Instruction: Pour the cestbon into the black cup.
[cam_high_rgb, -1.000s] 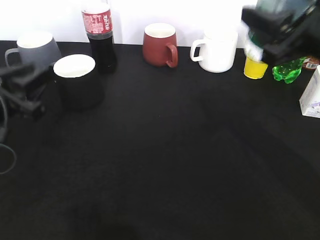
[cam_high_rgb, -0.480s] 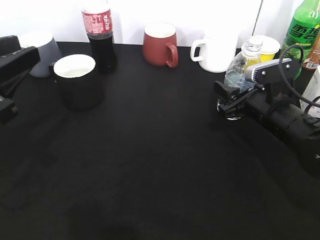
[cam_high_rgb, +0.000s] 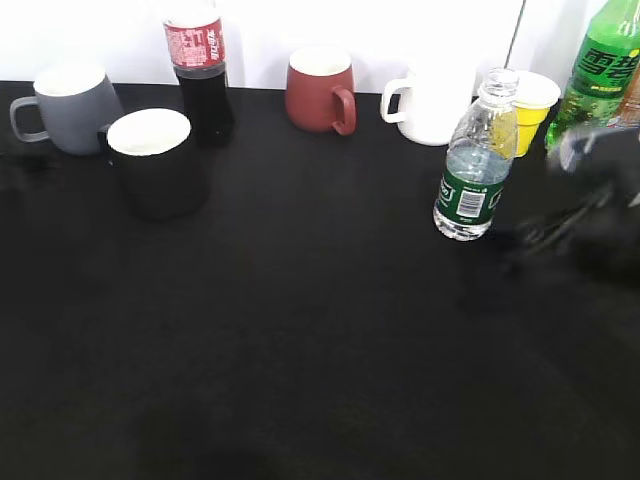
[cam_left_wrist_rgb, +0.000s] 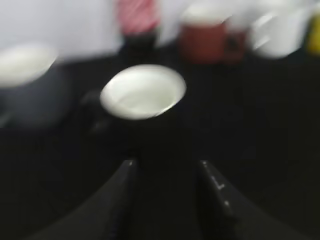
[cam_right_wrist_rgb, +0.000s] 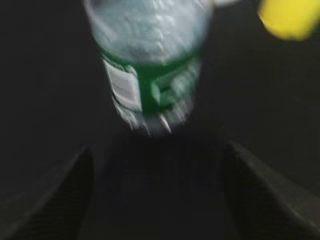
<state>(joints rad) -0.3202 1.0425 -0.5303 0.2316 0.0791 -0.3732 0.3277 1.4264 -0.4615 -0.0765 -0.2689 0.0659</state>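
Observation:
The cestbon (cam_high_rgb: 470, 165) stands upright on the black table at the right, uncapped, with water in its lower part. It fills the top of the right wrist view (cam_right_wrist_rgb: 150, 65). My right gripper (cam_right_wrist_rgb: 157, 165) is open and empty, its fingers spread wide and short of the bottle. In the exterior view it is a dark blur (cam_high_rgb: 575, 230) to the bottle's right. The black cup (cam_high_rgb: 155, 165) stands at the back left, white inside. My left gripper (cam_left_wrist_rgb: 165, 170) is open and empty, well short of the cup (cam_left_wrist_rgb: 145, 115).
Along the back edge stand a grey mug (cam_high_rgb: 70, 105), a cola bottle (cam_high_rgb: 200, 70), a dark red mug (cam_high_rgb: 320, 90), a white mug (cam_high_rgb: 430, 105), a yellow cup (cam_high_rgb: 530, 110) and a green soda bottle (cam_high_rgb: 605, 60).
My right gripper set the cestbon down upright, let it go and drew back to the right. My left arm has drawn back out of the exterior view at the left.

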